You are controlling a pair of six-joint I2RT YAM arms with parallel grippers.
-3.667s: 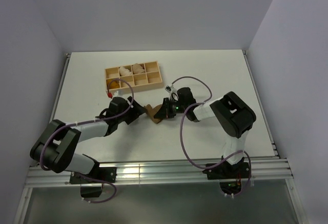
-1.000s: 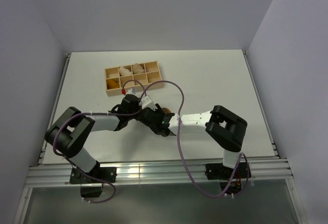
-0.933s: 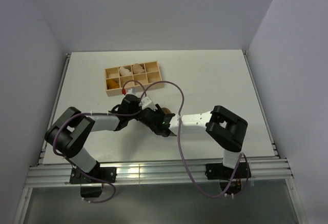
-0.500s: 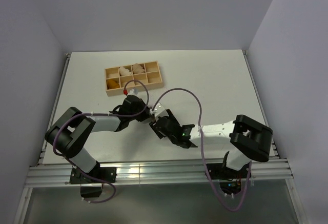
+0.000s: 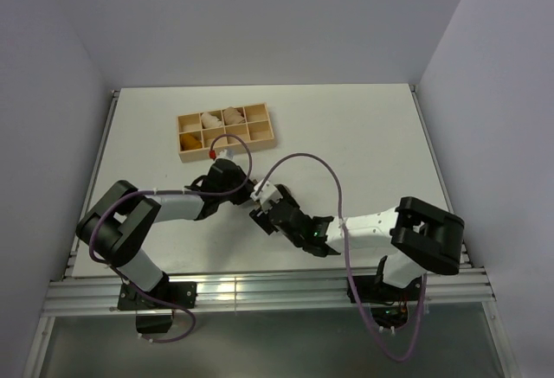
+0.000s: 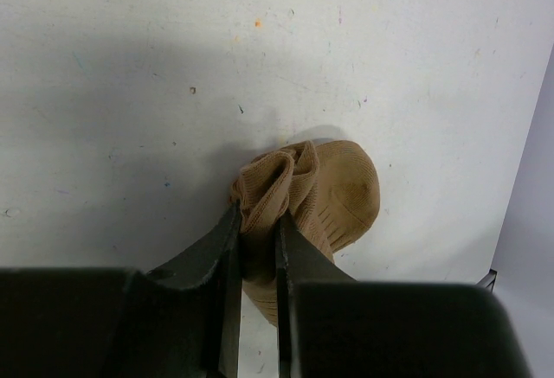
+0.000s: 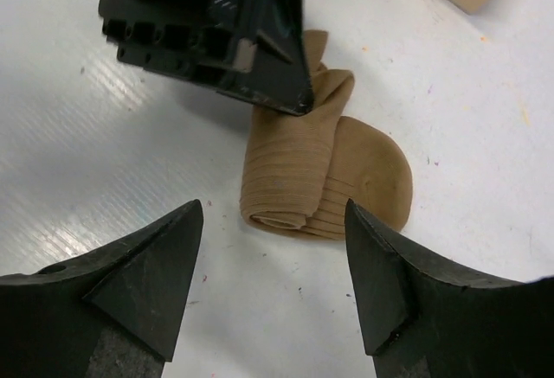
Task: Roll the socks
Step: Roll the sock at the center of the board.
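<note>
Socks (image 6: 333,189): a tan-brown ribbed bundle, partly rolled, lying flat on the white table (image 5: 363,136). Can't tell whether it's one sock or two layered. Sits mid-table, nearer the front edge, well apart from the wooden tray (image 5: 227,127) further back on the left. Pale rolled bundles (image 5: 210,121) sit in the tray's far row.

Left jaws: narrow, pinched on a bunched fold at the bundle's edge. Fabric is squeezed between the two black fingers (image 6: 221,253), and the rounded toe end pokes out past the tips, resting on the table.

Right jaws: wide apart, holding nothing. The bundle (image 7: 325,183) lies ahead of them, roughly centred in the gap, not touching either finger (image 7: 147,274). Bare table shows between the tips and the rolled end. From this wrist, the left arm's black housing (image 7: 216,23) covers the far end of the bundle.

Top view: both wrists meet over the same spot, left arm (image 5: 173,207) reaching in from the left, right arm (image 5: 368,227) from the right. The bundle is mostly hidden under them there.
</note>
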